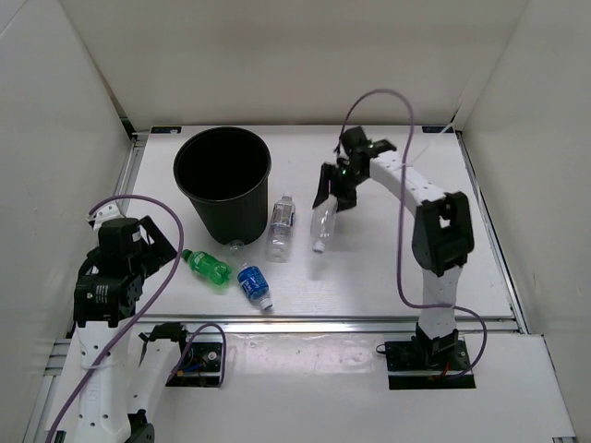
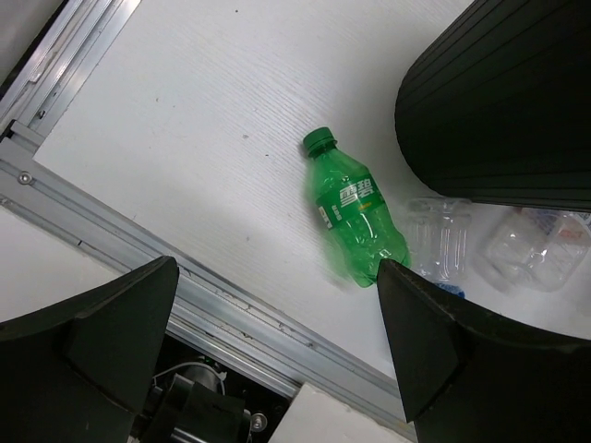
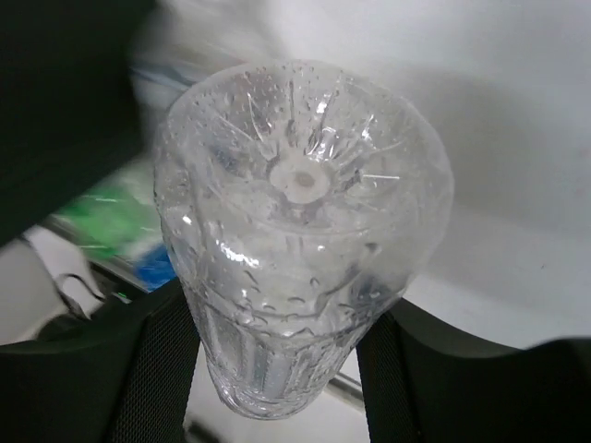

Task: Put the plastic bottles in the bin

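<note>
- Right wrist view: the right tool has a finger pressed against each side of a clear bottle, near its base, which faces the camera; I judge this a grip
- From above, that bottle slants cap-down just right of the bin, with a second clear bottle lying between them; whether it is off the table I cannot tell
- The step in hand looks like the lift and carry: raise the bottle above the rim before swinging left, so the cap clears the rim and the lying bottle
- The hold sits at one end and the wall looks thin, so travel evenly and release only over the middle of the opening
- The left tool stands wide open and empty above the green bottle, with the blue-label bottle near; it is best kept out of the carrying path
</note>
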You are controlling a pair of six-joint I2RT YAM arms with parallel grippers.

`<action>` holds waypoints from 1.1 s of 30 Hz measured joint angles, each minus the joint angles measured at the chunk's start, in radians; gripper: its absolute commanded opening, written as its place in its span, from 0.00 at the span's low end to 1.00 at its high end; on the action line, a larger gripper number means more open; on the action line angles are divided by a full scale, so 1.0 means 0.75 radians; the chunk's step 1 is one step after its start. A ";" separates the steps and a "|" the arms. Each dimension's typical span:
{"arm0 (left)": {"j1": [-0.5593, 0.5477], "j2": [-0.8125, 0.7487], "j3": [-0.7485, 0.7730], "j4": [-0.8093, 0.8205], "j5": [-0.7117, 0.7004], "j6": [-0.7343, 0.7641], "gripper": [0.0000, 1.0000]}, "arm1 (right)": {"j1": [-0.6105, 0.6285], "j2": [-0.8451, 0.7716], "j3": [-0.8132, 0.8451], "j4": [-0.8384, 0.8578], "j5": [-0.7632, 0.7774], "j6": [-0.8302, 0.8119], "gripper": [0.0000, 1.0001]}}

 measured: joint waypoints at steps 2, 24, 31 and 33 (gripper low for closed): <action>0.000 0.001 -0.003 0.005 -0.004 -0.002 1.00 | 0.000 -0.110 0.121 -0.022 0.030 0.017 0.43; 0.000 0.032 -0.143 0.139 0.196 -0.119 1.00 | 0.454 0.226 0.968 0.552 0.075 -0.056 1.00; 0.000 -0.007 -0.217 0.165 0.233 -0.170 1.00 | 0.243 -0.226 0.494 0.474 0.221 0.005 1.00; 0.000 -0.028 -0.243 0.175 0.239 -0.183 1.00 | 0.085 -0.394 0.333 0.501 0.172 0.055 1.00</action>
